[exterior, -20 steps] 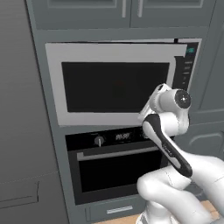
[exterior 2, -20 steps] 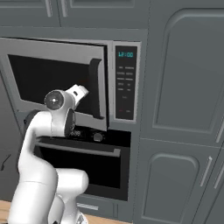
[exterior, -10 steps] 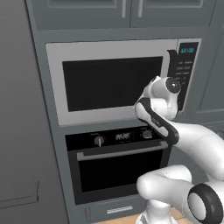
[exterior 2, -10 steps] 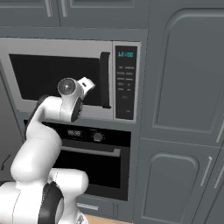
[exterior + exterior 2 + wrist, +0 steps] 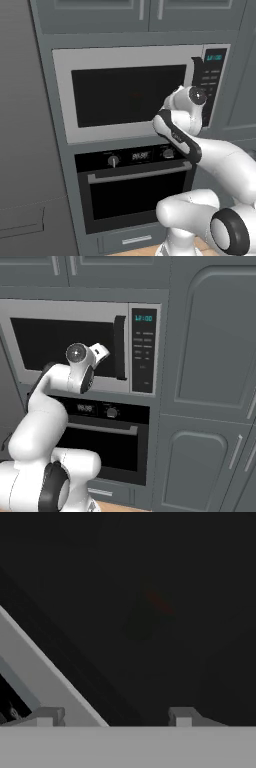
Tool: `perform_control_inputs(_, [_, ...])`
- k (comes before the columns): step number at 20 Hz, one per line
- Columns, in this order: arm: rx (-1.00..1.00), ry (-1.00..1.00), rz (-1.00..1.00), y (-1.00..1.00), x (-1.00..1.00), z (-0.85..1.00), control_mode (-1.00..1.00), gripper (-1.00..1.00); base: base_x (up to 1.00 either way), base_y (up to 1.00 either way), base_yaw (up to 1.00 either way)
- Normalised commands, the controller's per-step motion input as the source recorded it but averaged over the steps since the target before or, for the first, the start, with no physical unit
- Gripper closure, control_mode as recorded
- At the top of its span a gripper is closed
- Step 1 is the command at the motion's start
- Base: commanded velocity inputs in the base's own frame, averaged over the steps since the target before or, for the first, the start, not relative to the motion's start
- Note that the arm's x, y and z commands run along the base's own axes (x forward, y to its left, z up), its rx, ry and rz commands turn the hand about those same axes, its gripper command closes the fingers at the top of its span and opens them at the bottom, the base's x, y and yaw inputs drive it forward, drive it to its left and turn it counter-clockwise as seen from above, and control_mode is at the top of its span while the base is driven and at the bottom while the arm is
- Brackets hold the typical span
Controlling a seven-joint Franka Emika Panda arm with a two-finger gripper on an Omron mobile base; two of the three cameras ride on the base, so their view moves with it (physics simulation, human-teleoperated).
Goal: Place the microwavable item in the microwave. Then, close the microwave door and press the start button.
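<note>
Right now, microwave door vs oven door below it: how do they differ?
The microwave door has a silver frame around its black window; the oven door is all black. The microwave door's handle is a dark vertical bar at its right edge; the oven door's is a horizontal bar along its top. The microwave door sits higher. Both look shut, with dark glass.

This is a kitchen. A silver microwave point(image 5: 130, 95) is built into a wall of grey cupboards point(image 5: 212, 336), and its buttons point(image 5: 143, 351) sit on a dark strip with a small lit clock. Right under it is a black oven point(image 5: 135, 190) with round knobs.
</note>
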Motion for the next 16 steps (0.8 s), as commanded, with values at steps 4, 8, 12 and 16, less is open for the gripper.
perform_control_inputs(4, [0.00, 0.00, 0.00, 0.10, -0.35, 0.01, -1.00, -1.00, 0.00, 0.00, 0.00])
perform_control_inputs(8, [0.04, 0.00, 0.00, -0.03, -0.90, 0.04, -1.00, -1.00, 0.00, 0.00, 0.00])
perform_control_inputs(12, [0.08, -0.04, 0.00, -0.36, -1.00, 0.00, -1.00, -1.00, 0.00, 0.00, 0.00])
perform_control_inputs(16, [0.12, -0.12, 0.00, -0.85, -0.96, 0.00, -1.00, -1.00, 0.00, 0.00, 0.00])
